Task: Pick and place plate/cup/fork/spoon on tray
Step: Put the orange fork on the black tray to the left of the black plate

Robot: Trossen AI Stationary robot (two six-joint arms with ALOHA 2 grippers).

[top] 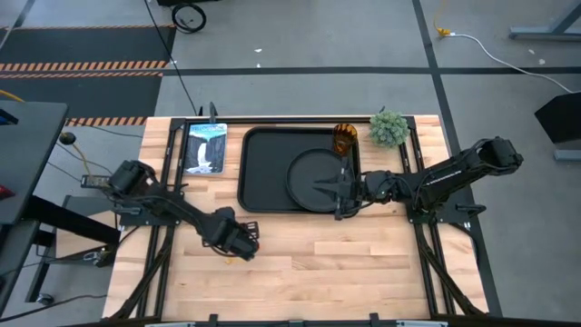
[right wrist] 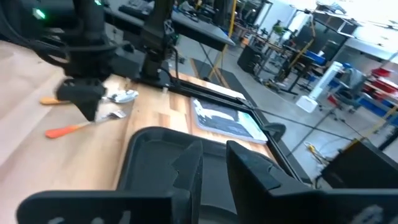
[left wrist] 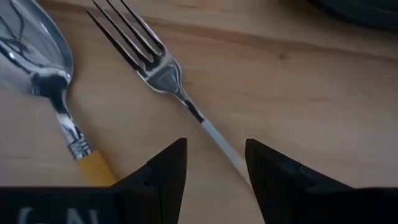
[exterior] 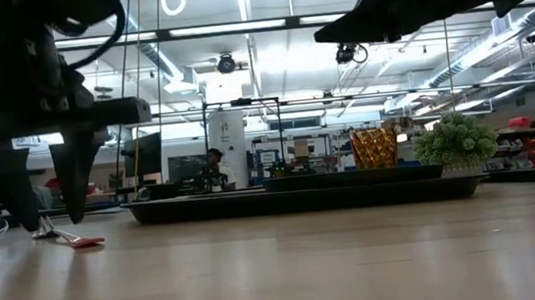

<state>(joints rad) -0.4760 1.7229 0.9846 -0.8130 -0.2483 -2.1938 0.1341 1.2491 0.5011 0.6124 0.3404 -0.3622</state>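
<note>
- Fork [left wrist: 163, 73] lies on the bare wood beside the spoon [left wrist: 38, 59], well clear of the tray [top: 263, 168]; your left gripper [left wrist: 214, 171] hangs open over its slim handle, holding nothing.
- Polished steel and a thin shaft could slip out as the jaws close, or they could nudge the yellow-handled spoon.
- Matte plate [top: 313, 173] and ribbed amber cup [top: 344, 139] sit on the tray; your right gripper [top: 338, 193] hovers there, slightly parted and empty.

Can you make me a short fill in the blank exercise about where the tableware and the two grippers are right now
1. The plate lies on the ____.
2. The cup stands on the tray in the corner nearest the small green ____.
3. The left gripper is open over the handle of the ____, beside the spoon.
4. The right gripper hovers over the ____.

Missing words: tray; plant; fork; plate
</note>
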